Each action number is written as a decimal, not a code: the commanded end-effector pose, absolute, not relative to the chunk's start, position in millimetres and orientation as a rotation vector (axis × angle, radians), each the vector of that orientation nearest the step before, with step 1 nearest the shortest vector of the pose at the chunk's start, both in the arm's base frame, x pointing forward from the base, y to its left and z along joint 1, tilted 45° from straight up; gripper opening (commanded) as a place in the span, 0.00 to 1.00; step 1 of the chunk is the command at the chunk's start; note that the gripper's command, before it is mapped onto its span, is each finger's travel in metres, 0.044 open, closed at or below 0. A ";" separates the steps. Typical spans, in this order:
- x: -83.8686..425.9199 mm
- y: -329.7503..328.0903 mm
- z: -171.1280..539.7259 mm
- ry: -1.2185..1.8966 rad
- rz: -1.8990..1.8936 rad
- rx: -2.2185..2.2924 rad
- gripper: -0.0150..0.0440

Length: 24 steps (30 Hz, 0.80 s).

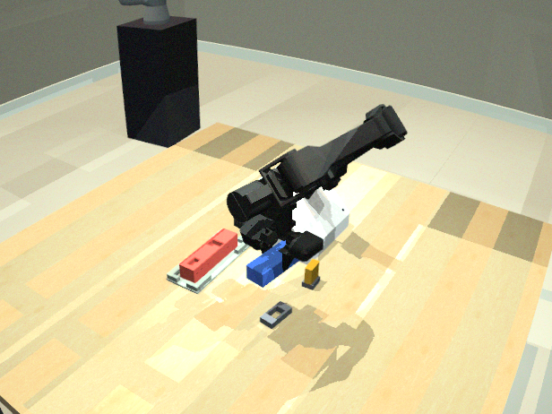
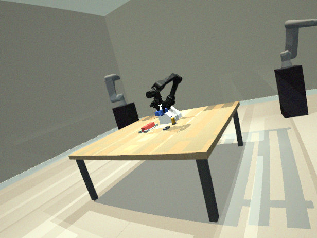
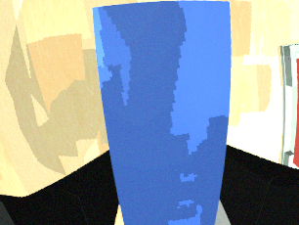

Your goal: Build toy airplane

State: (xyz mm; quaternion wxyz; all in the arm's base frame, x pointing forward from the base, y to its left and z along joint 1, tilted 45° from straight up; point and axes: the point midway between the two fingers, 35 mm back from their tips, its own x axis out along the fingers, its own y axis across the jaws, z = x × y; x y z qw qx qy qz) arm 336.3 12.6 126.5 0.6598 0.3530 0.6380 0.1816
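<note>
Blue wing (image 1: 265,267) clamped in gripper (image 1: 287,251), off the table (image 2: 180,139).

Red fuselage (image 1: 209,254) flat in cradle (image 1: 197,284), sockets bare, left of the wing and apart from it. Yellow fin (image 1: 312,271) upright in a small stand just right of the wing. Empty grey stand (image 1: 276,314) nearer the camera. Wing filling the wrist view (image 3: 165,125), black fingers at either side.

Blue wing (image 3: 165,125) filling the view, wooden table (image 3: 46,61) beneath

Grey walls (image 2: 64,64), pale striped floor (image 2: 270,167), wooden table (image 2: 206,139), perhaps dark-legged.
</note>
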 end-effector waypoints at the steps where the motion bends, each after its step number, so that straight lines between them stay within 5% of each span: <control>1: 334.5 6.5 123.8 1.447 0.397 0.809 0.25; 24: 323.1 -38.4 68.0 1.537 0.134 1.059 0.25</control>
